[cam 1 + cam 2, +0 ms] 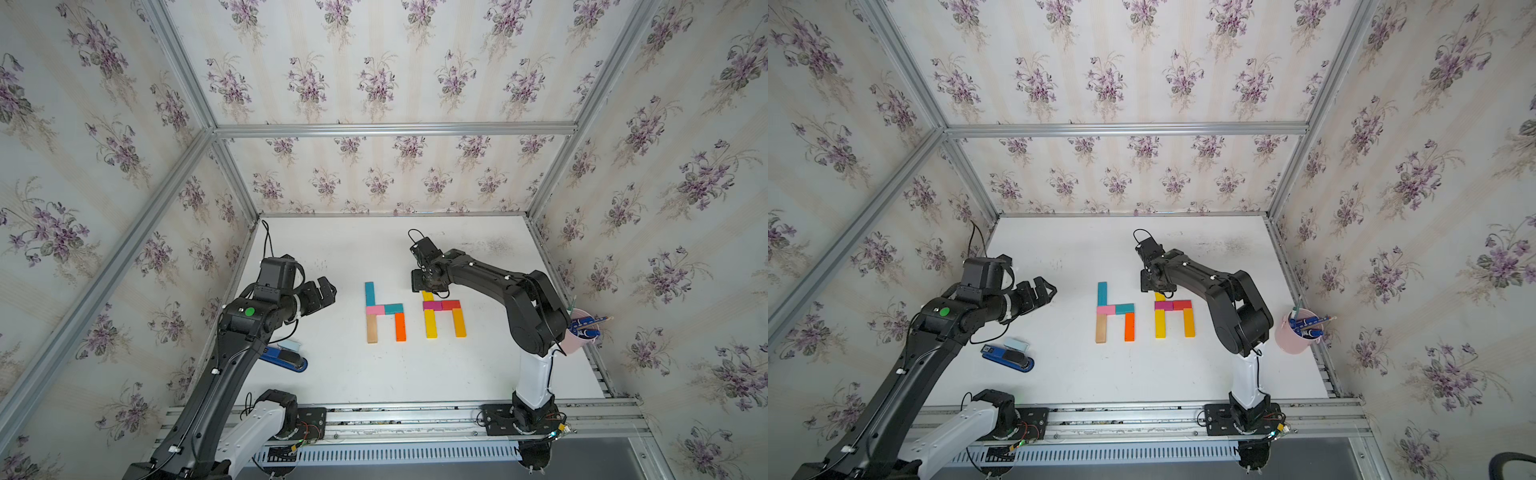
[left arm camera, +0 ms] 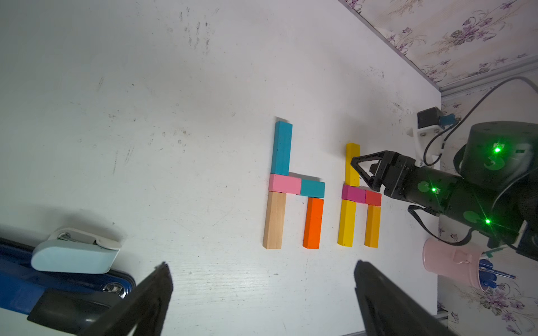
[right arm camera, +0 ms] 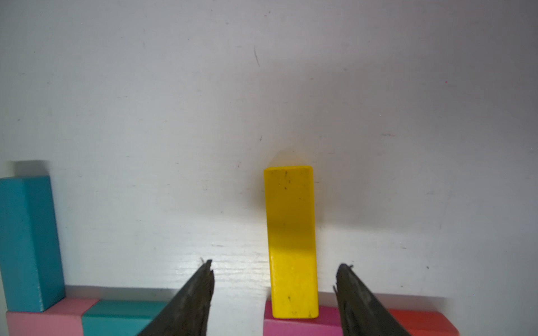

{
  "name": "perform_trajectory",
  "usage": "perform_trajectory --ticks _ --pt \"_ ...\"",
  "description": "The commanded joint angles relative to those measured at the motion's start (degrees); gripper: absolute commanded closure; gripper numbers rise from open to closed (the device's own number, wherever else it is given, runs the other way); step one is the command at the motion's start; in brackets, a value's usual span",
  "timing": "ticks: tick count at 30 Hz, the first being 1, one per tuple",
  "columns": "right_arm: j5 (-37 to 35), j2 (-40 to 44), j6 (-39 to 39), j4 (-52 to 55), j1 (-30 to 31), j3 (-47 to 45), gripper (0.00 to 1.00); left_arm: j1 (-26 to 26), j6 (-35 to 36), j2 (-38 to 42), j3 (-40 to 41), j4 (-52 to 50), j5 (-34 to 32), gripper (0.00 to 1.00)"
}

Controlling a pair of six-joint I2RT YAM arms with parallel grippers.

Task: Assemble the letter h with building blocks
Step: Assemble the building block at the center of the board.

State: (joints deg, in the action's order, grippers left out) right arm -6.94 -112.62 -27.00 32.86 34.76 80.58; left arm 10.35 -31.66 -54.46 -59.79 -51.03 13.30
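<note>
Right claw (image 3: 276, 264) stood partly open astride the upper yellow painted wooden bar (image 3: 291, 232), with a gap at each finger, so it gripped nothing. Left claw (image 2: 262, 264) hung wide open and empty at 9 o'clock of the blocks.

That yellow bar lay flat on the white tabletop (image 1: 353, 374), one end touching the short magenta wooden block (image 3: 300, 325). With the short red wooden block (image 3: 419, 323), the long yellow wooden bar (image 2: 347, 222) and the amber wooden bar (image 2: 372, 225), it formed an h. This sat just at 3 o'clock of the teal, pink, tan and orange h (image 2: 284, 184).

Assembly looked finished to me; only lifting clear seemed left. Bare table lay open toward 12 and 6 o'clock. The pink pen cup (image 1: 1293, 336) crowded the edge at 3 o'clock, and the blue stapler (image 1: 286, 359) lay at 8 o'clock.
</note>
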Motion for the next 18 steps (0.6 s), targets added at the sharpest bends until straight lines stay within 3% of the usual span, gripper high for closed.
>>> perform_trajectory --ticks 1,12,18 --pt "0.4 -1.8 -0.1 1.8 0.0 0.4 0.30 -0.1 0.1 0.2 -0.6 0.8 0.1 0.00" --pt "0.7 -3.1 -1.1 0.6 0.2 -1.5 0.31 -0.2 0.2 -0.2 -0.5 1.1 0.3 0.00" --pt "1.3 -3.1 -1.1 0.3 0.4 -2.0 0.42 -0.2 0.0 -0.3 -0.1 1.4 0.5 0.00"
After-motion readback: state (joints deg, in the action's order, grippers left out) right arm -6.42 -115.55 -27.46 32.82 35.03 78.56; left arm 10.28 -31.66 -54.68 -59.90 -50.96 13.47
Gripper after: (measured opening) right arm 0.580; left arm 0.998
